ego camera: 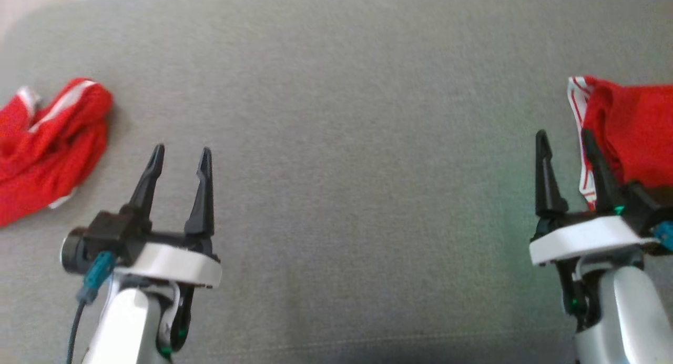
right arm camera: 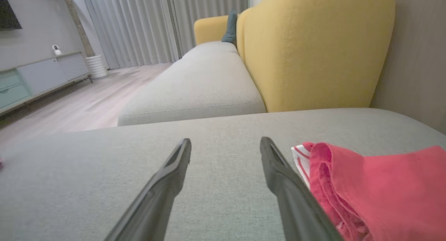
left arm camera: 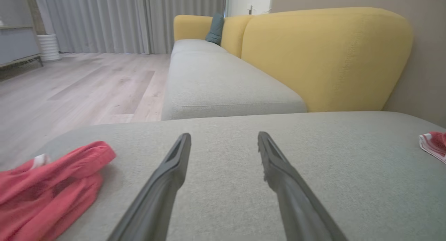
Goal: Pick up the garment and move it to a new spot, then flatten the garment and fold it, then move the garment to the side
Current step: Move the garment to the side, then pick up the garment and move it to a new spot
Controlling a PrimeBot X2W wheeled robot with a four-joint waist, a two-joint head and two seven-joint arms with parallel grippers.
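Held left hand [ego camera: 182,150] and right hand [ego camera: 563,135] wide, empty, above sofa cushion [ego camera: 342,143], between crumpled garment [ego camera: 47,143] and striped-edged garment [ego camera: 631,132].

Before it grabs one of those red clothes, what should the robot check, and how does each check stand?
1. Left gripper open and empty: ok.
2. Right gripper open and empty: ok.
3. Left red garment lying crumpled on the grey cushion, apart from the left gripper: ok.
4. Right red garment free of the right gripper's finger: cannot tell; the two overlap in the head view.
5. Which of the two garments is meant: cannot tell.
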